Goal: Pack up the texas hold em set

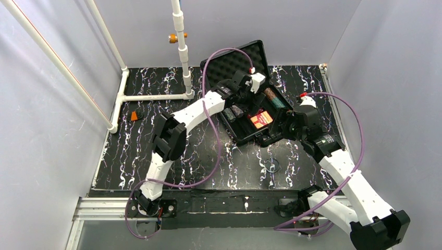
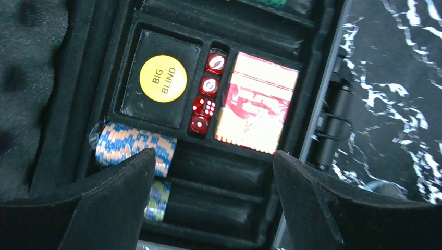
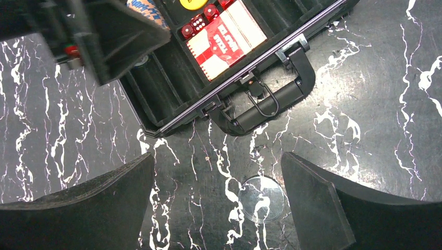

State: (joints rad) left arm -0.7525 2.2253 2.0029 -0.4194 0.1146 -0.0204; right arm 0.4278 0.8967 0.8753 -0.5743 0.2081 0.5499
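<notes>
The black case (image 1: pixel 238 136) lies open on the table, its foam-lined lid (image 1: pixel 235 60) propped up behind. In the tray sit a yellow BIG BLIND disc (image 2: pixel 162 78), a row of small red dice (image 2: pixel 207 99), the red-yellow card box (image 2: pixel 256 109) and a blue-orange chip stack (image 2: pixel 134 146) with a yellow-blue stack (image 2: pixel 158 198) below it. My left gripper (image 2: pixel 213 161) hovers open over empty chip grooves, holding nothing. My right gripper (image 3: pixel 216 182) is open above the table in front of the case handle (image 3: pixel 271 99), with a clear disc (image 3: pixel 262 199) lying near its right finger.
A white pipe frame (image 1: pixel 182 52) stands at the back left of the table. A small orange and black object (image 1: pixel 136 115) lies near the left edge. The clear disc (image 1: pixel 271 165) rests on the marbled table in front of the case.
</notes>
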